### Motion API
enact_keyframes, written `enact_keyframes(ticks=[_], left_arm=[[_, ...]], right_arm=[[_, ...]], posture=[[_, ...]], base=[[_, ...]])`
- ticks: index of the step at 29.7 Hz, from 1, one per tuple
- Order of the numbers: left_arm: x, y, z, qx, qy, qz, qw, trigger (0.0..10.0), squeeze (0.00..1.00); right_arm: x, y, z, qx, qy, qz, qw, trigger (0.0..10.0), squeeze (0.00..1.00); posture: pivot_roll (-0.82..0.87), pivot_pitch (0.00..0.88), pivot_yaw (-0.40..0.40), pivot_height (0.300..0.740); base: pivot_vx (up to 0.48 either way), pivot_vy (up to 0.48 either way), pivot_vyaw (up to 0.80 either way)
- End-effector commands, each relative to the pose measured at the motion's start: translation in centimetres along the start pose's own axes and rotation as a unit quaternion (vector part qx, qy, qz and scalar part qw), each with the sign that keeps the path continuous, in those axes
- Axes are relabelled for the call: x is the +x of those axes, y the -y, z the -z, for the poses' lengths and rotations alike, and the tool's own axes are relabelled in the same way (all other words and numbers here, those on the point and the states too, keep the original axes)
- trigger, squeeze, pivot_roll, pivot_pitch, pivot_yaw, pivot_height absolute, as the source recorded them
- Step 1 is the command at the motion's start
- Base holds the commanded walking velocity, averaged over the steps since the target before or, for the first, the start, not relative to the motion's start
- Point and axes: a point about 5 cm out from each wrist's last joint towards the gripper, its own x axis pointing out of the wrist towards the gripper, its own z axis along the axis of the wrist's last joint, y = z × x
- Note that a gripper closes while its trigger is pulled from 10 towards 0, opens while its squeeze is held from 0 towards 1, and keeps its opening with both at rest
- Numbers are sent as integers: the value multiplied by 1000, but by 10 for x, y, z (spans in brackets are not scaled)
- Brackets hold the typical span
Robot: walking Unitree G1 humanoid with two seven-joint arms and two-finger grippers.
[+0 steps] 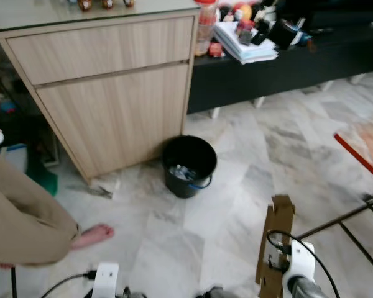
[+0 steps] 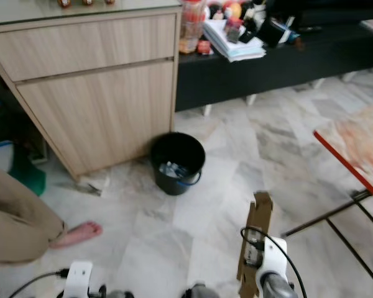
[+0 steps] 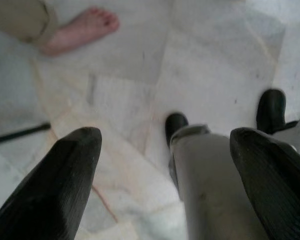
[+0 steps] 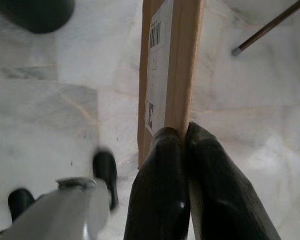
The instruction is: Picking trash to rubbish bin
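Black bin [image 1: 189, 165] held some scraps. Right gripper [image 4: 184, 142] pinched the cardboard [image 4: 167, 70]; left gripper [image 3: 165, 155] hung spread.

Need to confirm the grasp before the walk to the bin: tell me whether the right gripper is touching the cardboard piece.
Touching. The right wrist view shows the right gripper with its jaws pinched on the lower edge of the cardboard piece, no gap.
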Motion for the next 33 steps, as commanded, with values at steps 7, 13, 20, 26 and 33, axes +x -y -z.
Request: enact_keyframes(ticks=[7, 13, 20, 26, 33], left_arm=[[-4, 12, 17, 0, -34, 19, 999, 10000, 0], [-5, 11, 20, 0, -38, 18, 999, 10000, 0], [-6, 11, 22, 1, -42, 18, 999, 10000, 0], [-6, 11, 22, 4, -42, 20, 999, 10000, 0], [-6, 10, 22, 6, -41, 20, 999, 10000, 0]], right_arm=[[-1, 8, 3, 11, -5, 15, 1000, 10000, 0], [-1, 9, 3, 11, -4, 16, 1000, 10000, 0], [-2, 11, 3, 11, -5, 18, 1000, 10000, 0], [-2, 11, 4, 11, -8, 23, 1000, 10000, 0], [-2, 12, 3, 7, -8, 23, 1000, 10000, 0]], posture=[[52, 220, -123, 740], [53, 216, -123, 740], [54, 210, -120, 740], [55, 194, -116, 740], [56, 186, -113, 740]], base=[[362, 0, 0], [361, 0, 0], [331, 0, 0], [309, 0, 0], [363, 0, 0]])
